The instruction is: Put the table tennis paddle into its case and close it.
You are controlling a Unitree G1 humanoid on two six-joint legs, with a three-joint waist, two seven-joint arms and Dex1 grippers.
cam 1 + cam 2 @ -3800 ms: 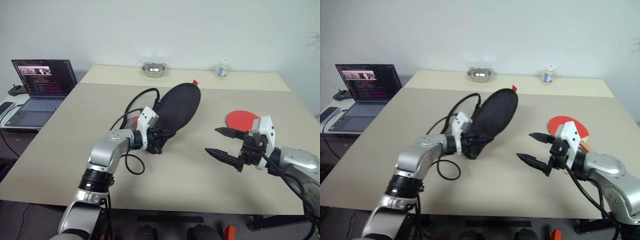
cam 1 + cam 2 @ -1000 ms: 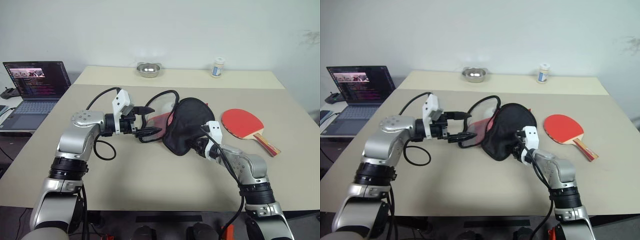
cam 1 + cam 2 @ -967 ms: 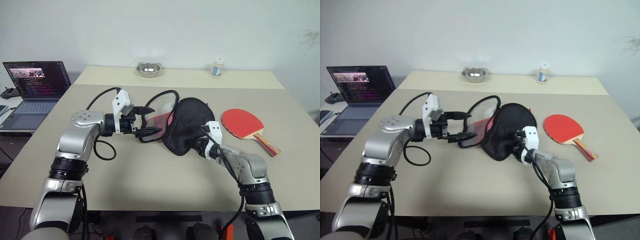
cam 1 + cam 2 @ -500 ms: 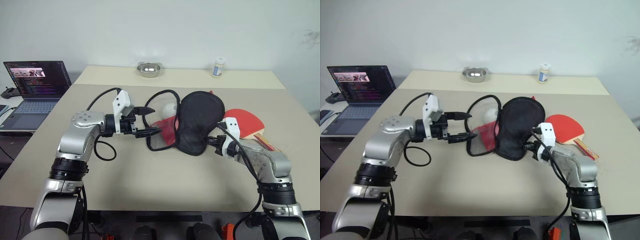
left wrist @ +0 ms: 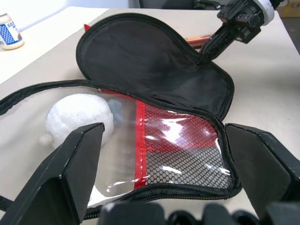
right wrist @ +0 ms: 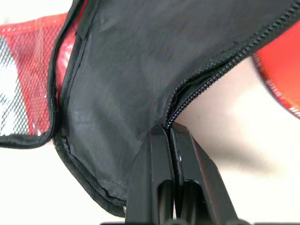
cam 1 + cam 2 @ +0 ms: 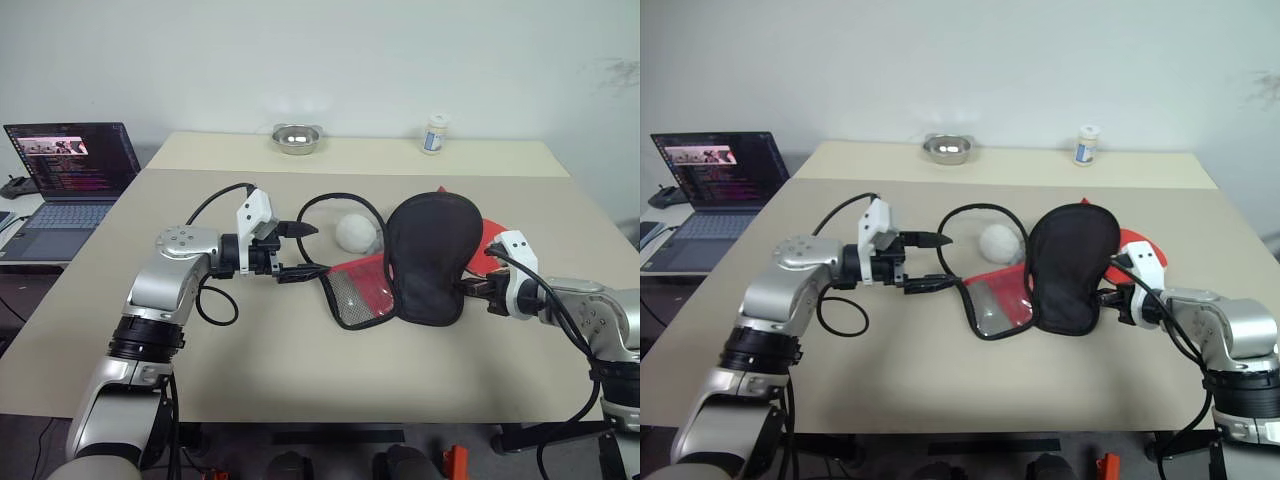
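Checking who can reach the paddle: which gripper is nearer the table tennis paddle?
Right. The right gripper, shut on the case flap's edge, sits just beside the table tennis paddle. The left gripper is open across the case, far side.

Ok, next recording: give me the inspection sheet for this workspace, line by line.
Surface: tan table, with a paler strip along the far edge.
Job's things: case unzipped, black flap raised, red mesh half flat; paddle lies behind the flap, mostly hidden, not inside.
Clutter: white fluffy ball behind the case's clear plastic; metal bowl and small white bottle at the far edge.
Grippers: left gripper open, holding nothing, beside the mesh half; right gripper shut on the case's zipper edge.
Cables: black cable looping from the left arm over the table.
Surroundings: open laptop on a side desk to the left; white wall.
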